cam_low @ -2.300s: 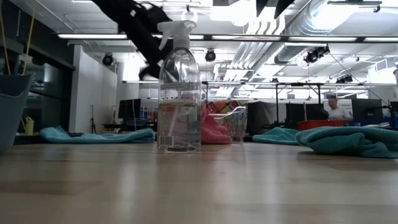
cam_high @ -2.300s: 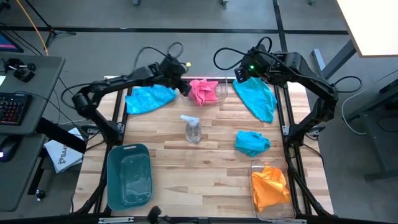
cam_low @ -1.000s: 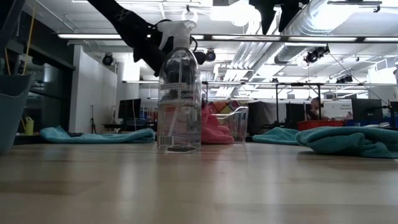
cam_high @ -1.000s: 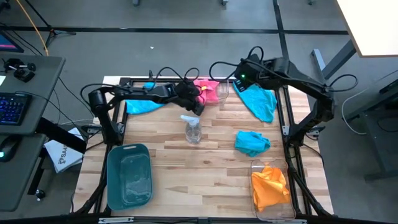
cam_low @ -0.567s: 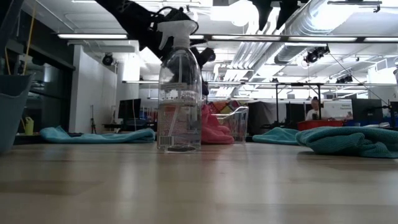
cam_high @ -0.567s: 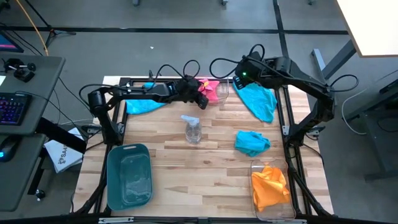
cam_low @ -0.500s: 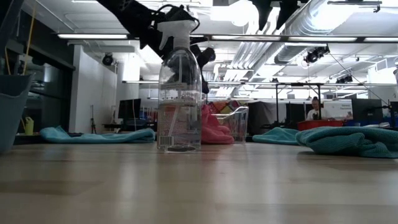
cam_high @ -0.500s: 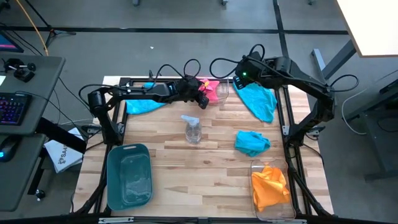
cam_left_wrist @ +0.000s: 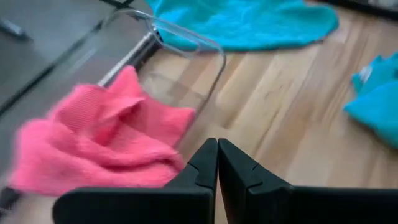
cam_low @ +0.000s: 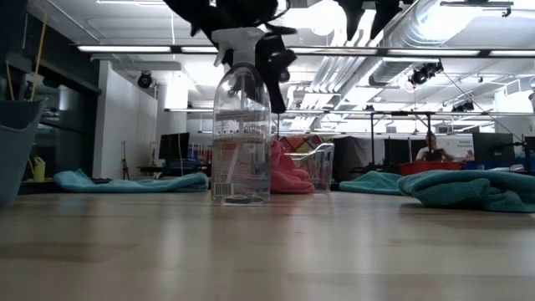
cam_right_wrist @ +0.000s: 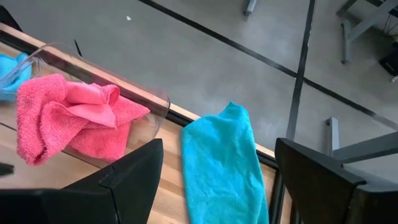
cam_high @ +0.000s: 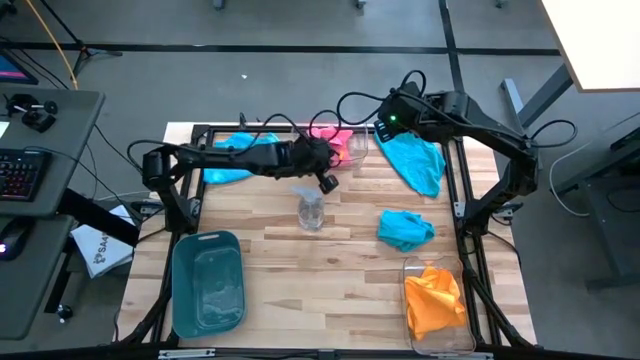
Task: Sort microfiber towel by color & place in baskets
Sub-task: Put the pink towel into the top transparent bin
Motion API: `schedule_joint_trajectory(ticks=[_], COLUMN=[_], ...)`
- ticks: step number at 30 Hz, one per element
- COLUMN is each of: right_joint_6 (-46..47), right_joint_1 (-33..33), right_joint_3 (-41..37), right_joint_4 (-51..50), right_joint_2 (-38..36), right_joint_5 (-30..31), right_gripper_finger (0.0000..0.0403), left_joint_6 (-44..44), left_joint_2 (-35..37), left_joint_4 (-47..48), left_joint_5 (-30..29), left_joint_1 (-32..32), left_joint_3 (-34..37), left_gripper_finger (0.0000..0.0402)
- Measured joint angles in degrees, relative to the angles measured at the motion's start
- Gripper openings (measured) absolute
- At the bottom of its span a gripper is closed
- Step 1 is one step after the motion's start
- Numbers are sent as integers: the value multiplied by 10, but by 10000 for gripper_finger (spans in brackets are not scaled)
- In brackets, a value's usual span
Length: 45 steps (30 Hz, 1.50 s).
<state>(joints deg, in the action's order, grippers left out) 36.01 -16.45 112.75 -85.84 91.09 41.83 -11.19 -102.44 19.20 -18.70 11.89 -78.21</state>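
Note:
A pink towel [cam_high: 335,140] lies bunched in the clear basket [cam_high: 356,146] at the far edge. My left gripper [cam_high: 327,183] hangs shut and empty just on the near side of that basket, above the table; its wrist view shows the shut fingertips [cam_left_wrist: 217,158] beside the pink towel [cam_left_wrist: 99,143]. My right gripper [cam_right_wrist: 217,180] stands open and empty, high over the far edge, above a flat teal towel [cam_high: 415,160]. One more teal towel [cam_high: 235,160] lies at the far left, another [cam_high: 405,228] bunched at mid right. An orange towel [cam_high: 435,300] fills the clear basket [cam_high: 418,268] at near right.
A clear spray bottle [cam_high: 310,205] stands upright near the table's middle, just on the near side of my left gripper. An opaque teal basket [cam_high: 208,280] stands at near left. Bare wood lies between the bottle and the near edge.
My left gripper, partly open before and since shut, has drawn back from the pink towel's basket toward the table's near edge and now hangs close over the spray bottle. The pink towel stays in its basket.

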Motion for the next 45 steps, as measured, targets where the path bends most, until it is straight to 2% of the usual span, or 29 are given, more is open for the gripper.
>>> schedule_joint_trajectory(ticks=[6,11,15,21,30,35,39,45], right_joint_6=[0,1,1,2,2,2,2,4], right_joint_1=[0,0,0,0,0,0,0,0], right_joint_3=[0,0,0,0,0,0,0,0], right_joint_4=[0,1,2,4,4,6,9,11], right_joint_2=[0,0,0,0,0,0,0,0], right_joint_5=[-5,-9,-9,-9,-11,-13,-14,-17], right_gripper_finger=[307,307,307,307,307,307,307,307], left_joint_6=[-116,-160,-177,-182,-186,-144,-127,-156], left_joint_2=[-65,-92,-93,-93,-66,-49,-56,-75], left_joint_4=[7,16,15,4,-24,-54,-50,-30], left_joint_5=[69,83,58,-37,-62,-101,-88,-24], left_joint_1=[6,10,9,12,28,34,54,95], left_joint_3=[3,2,1,1,1,1,1,1], left_gripper_finger=[0,0,0,0,0,0,0,0])
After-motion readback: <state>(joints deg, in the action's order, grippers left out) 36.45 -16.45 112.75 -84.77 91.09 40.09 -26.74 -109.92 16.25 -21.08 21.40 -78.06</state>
